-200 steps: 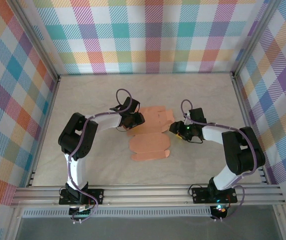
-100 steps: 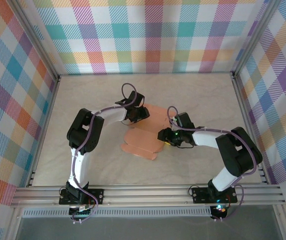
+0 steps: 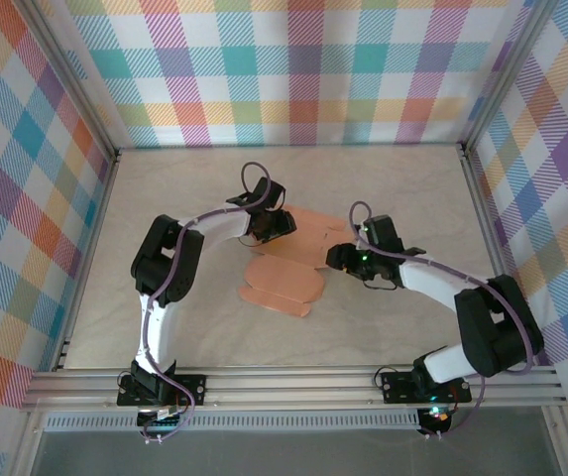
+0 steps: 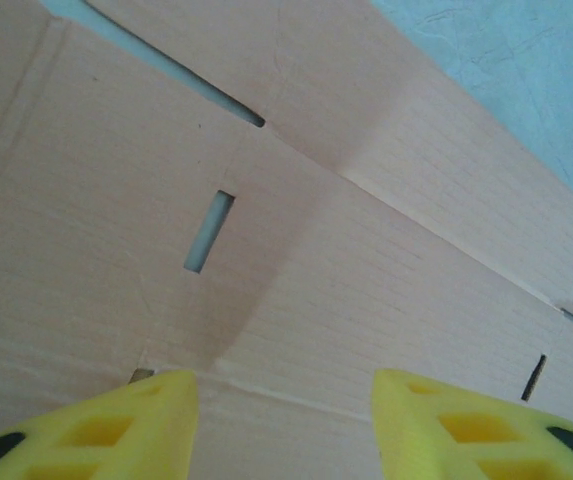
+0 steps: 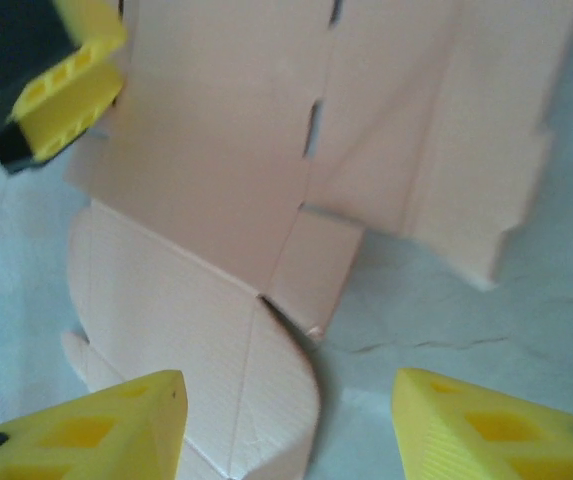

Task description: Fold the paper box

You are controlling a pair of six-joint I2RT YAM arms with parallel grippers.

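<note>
The paper box (image 3: pixel 282 284), a thin salmon-orange die-cut card sheet with slots and notched flaps, lies near the middle of the pale, marbled surface (image 3: pixel 165 198). It is not yet closed into a box. Its rounded flaps (image 5: pixel 196 350) point toward the near left, and the rest of the sheet stretches away to the far right.

The left gripper (image 3: pixel 276 226) hangs over the far left edge of the card. In the left wrist view its yellow fingers (image 4: pixel 116 425) stand spread apart with nothing pinched between them. The card panel beyond them shows fold creases and a narrow cut slot (image 4: pixel 209 232).

The right gripper (image 3: pixel 336 256) sits at the card's right side, opposite the left one. Its yellow fingers (image 5: pixel 496 425) are also spread wide and hold nothing. From the right wrist, a small square tab (image 5: pixel 316 270) juts from the sheet just above the rounded flaps, and one panel appears to rise off the surface.
</note>
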